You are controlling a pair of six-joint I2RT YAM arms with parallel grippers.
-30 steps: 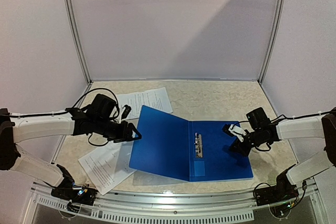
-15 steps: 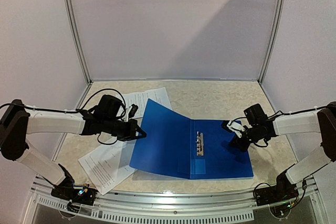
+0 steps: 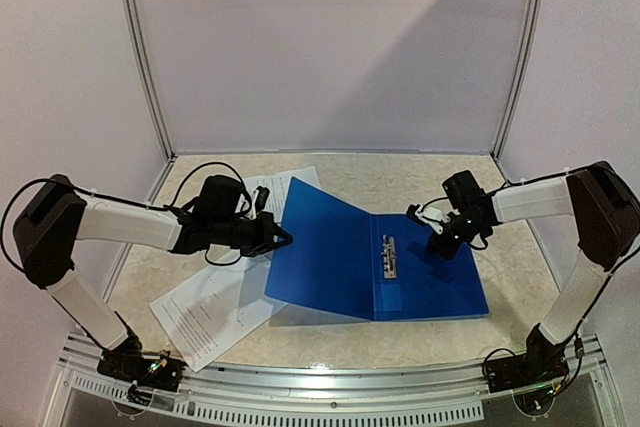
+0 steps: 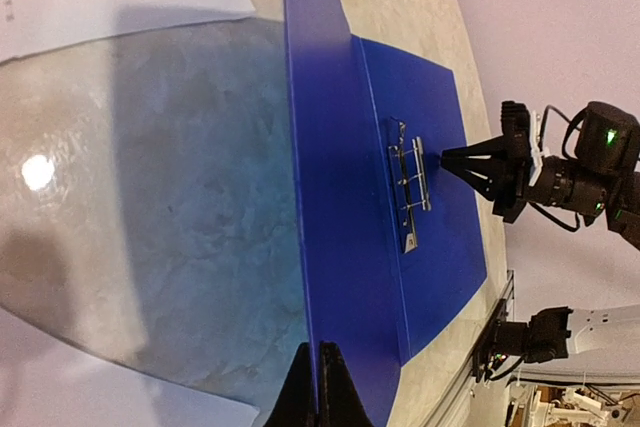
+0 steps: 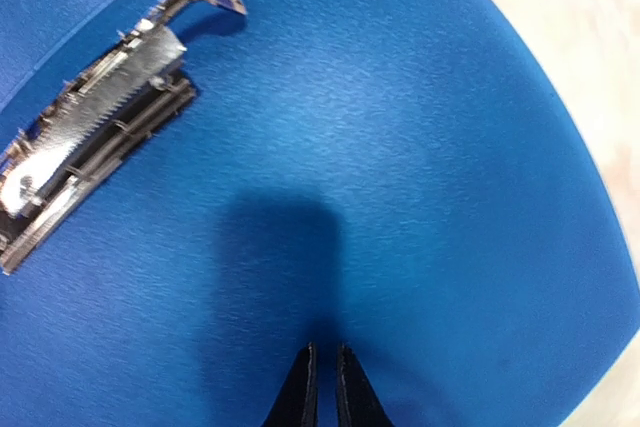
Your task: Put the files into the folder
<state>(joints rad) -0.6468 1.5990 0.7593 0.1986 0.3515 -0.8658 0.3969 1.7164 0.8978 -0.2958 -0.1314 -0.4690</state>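
The left end effector is now clamped on the free left edge of the folder. A second ago its fingers were spread at that edge. The left wrist view shows the two fingertips pinched together with the thin blue cover between them.

That left cover stands steeper than before. It tilts up from the spine, while the right cover lies flat on the tabletop. The left arm reaches further toward the middle than it did.

The whole folder has slid right and a little away from the arm bases. Its spine and clip sit further right than a second ago. The near right corner has also moved back from the front edge.

The right end effector has moved inward and further from the bases. It sits on the inner face of the right cover, just right of the clip. Its fingers are nearly together with only a thin slit between them, as before, and they grip nothing. In the right wrist view the tips meet the blue surface above their own shadow.

The files are outside the folder, on the tabletop to its left, as they were. One sheet lies at the far left, and the raised cover's far corner now hides part of it. The others lie near the front left.
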